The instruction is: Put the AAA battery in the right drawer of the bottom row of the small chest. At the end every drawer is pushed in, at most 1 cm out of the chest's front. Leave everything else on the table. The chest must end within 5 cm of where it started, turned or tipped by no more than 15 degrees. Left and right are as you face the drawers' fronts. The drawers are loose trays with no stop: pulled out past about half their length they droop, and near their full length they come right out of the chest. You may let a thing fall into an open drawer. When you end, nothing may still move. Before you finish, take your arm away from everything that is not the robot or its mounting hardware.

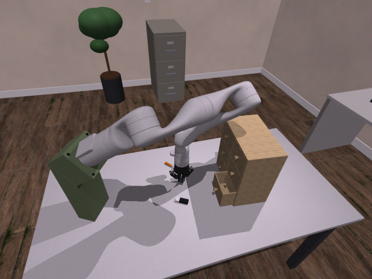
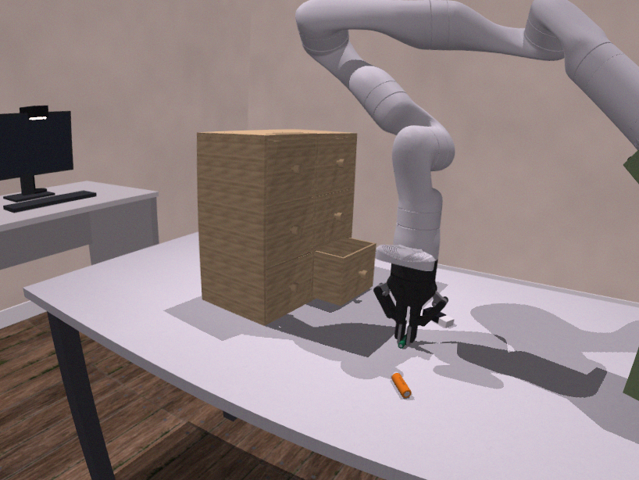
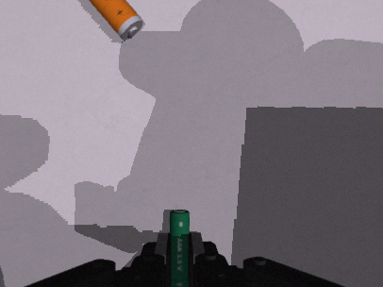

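The green AAA battery point(image 1: 181, 182) point(image 2: 401, 343) point(image 3: 179, 224) lies flat at table height, with one end sticking out from between the fingertips. My gripper point(image 1: 181, 180) point(image 2: 406, 336) point(image 3: 179, 251) points straight down and is shut on it, one finger against each side. The small wooden chest point(image 1: 261, 176) point(image 2: 232, 222) stands upright. Its bottom right drawer point(image 1: 228, 199) point(image 2: 335, 280) is pulled partway out, level, open at the top; no object shows in the visible part of it, and its floor is partly hidden. The other drawers look pushed in.
An orange battery point(image 1: 168, 164) point(image 2: 401, 385) point(image 3: 115, 16) lies on the table close to my gripper. A black and white block point(image 1: 183, 201) point(image 2: 445, 321) lies on its other side. The green robot pedestal point(image 1: 87, 195) stands at the table's far end from the chest.
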{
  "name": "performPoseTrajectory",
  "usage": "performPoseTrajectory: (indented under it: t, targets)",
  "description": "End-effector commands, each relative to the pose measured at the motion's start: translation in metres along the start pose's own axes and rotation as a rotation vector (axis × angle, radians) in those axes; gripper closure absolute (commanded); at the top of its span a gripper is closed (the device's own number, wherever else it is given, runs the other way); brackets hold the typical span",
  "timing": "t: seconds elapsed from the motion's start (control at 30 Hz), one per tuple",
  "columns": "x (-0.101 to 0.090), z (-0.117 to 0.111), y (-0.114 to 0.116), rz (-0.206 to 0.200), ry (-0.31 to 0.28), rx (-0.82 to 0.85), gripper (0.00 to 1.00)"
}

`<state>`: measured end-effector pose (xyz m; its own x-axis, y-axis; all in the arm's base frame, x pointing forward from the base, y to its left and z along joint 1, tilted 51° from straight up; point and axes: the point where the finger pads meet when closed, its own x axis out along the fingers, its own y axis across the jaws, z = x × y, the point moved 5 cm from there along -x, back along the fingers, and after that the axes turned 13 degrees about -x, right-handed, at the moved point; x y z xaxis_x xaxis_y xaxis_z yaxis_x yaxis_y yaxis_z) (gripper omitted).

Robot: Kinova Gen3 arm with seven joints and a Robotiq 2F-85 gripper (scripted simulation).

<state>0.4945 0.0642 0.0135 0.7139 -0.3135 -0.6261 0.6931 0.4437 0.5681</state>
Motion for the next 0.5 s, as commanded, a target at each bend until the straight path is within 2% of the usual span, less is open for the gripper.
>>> performPoseTrajectory:
  t: [0.0,0.23,0.33,0.47]
  targets:
    - [0.0,0.0,0.0,0.001,0.001,0.0,0.95]
    - [-0.005,0.0,0.0,0.001,0.001,0.0,0.95]
    - [-0.02,0.0,0.0,0.001,0.001,0.0,0.95]
    - [-0.052,0.0,0.0,0.001,0.001,0.0,0.95]
